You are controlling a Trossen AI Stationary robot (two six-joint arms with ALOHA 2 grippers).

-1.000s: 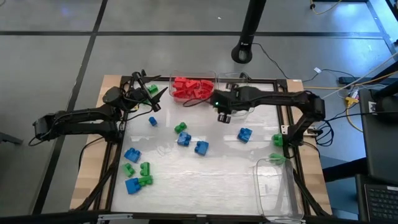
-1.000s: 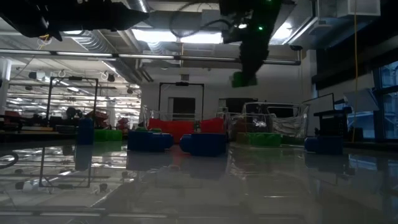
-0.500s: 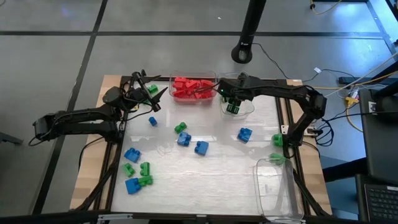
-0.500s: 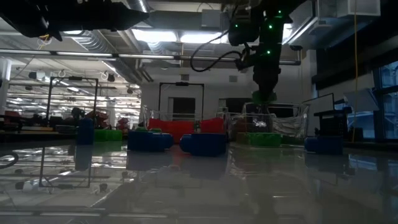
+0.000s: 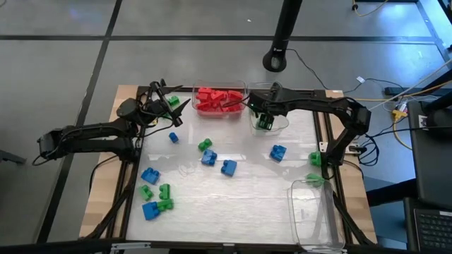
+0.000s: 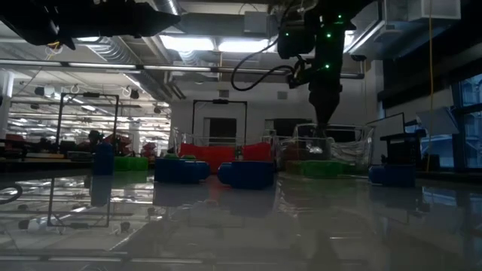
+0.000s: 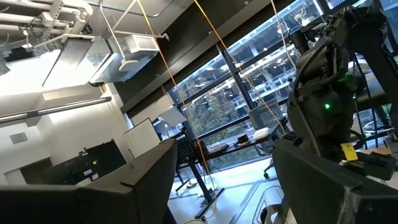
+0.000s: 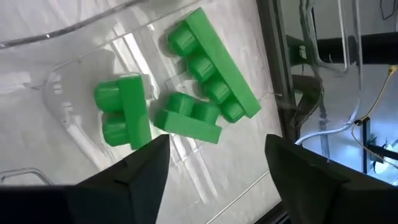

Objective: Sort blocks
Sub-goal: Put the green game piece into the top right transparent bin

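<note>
— Any writing, labels or numbers to read anywhere?
— None legible. The small green studded plastic bricks (image 8: 205,68) carry no lettering, and nothing on the far room's walls can be made out as text.

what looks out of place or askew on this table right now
The clear bin at the table's near right corner sits askew, overhanging the frame, and looks empty. Two green blocks lie at the right frame rail, apart from the rest. Nothing looks spilled or damaged.
</note>
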